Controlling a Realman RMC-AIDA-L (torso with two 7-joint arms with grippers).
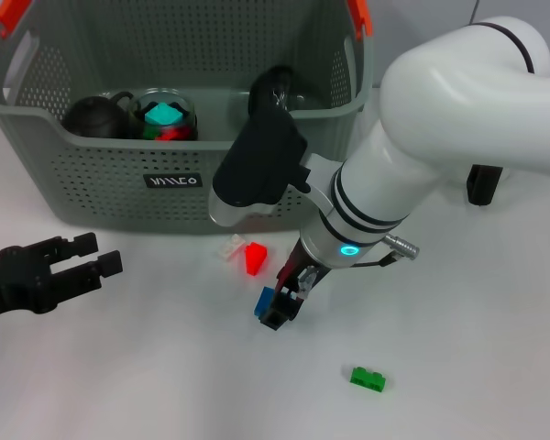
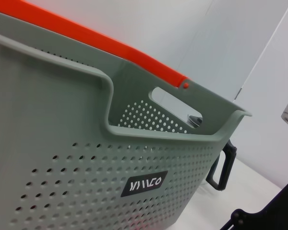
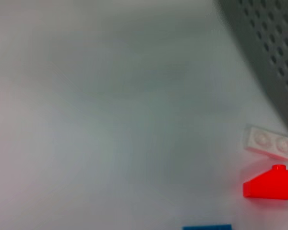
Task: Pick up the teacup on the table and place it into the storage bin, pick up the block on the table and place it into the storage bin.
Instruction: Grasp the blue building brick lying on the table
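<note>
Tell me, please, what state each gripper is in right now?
Left gripper: open, empty.
Right gripper: at the blue block; grip cannot be told.

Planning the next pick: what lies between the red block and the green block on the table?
In the head view, the right gripper with a blue block at its fingertips sits between the red block and the green block; otherwise bare table.

Clear glass teapot [image 1: 163, 115], teal and red pieces inside: left half of storage bin [image 1: 92, 183], near front wall. Black loop-shaped plastic piece [image 1: 484, 183] upright near far right edge of white table [image 1: 495, 367].
</note>
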